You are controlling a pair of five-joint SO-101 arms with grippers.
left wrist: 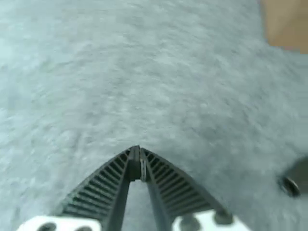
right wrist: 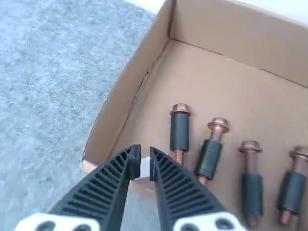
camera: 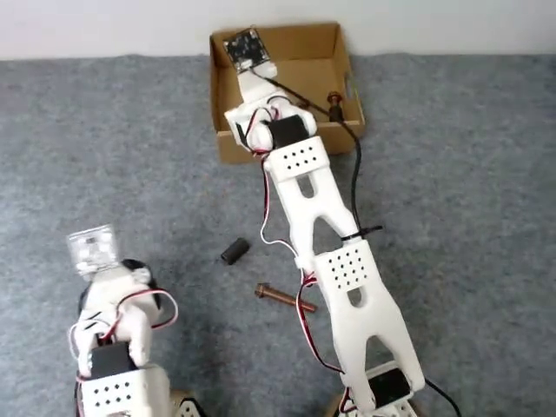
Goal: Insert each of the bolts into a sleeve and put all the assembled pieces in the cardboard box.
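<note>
A loose black sleeve (camera: 234,251) lies on the grey carpet, with a copper bolt (camera: 282,295) flat on the carpet just right of it and nearer the front. The cardboard box (camera: 228,148) stands at the back. My right arm (camera: 300,165) stretches over its near wall. The right gripper (right wrist: 144,161) is shut with nothing held, above the box's front left corner (right wrist: 125,110). Several bolts in sleeves (right wrist: 179,131) lie in a row on the box floor. My left gripper (left wrist: 136,163) is shut and holds nothing over bare carpet at the front left.
Grey carpet covers the table. One assembled piece (camera: 334,104) shows by the box's right wall. A black cable (camera: 354,174) runs along the right arm. In the left wrist view a box corner (left wrist: 286,21) and a dark shape (left wrist: 294,179) sit at the edges.
</note>
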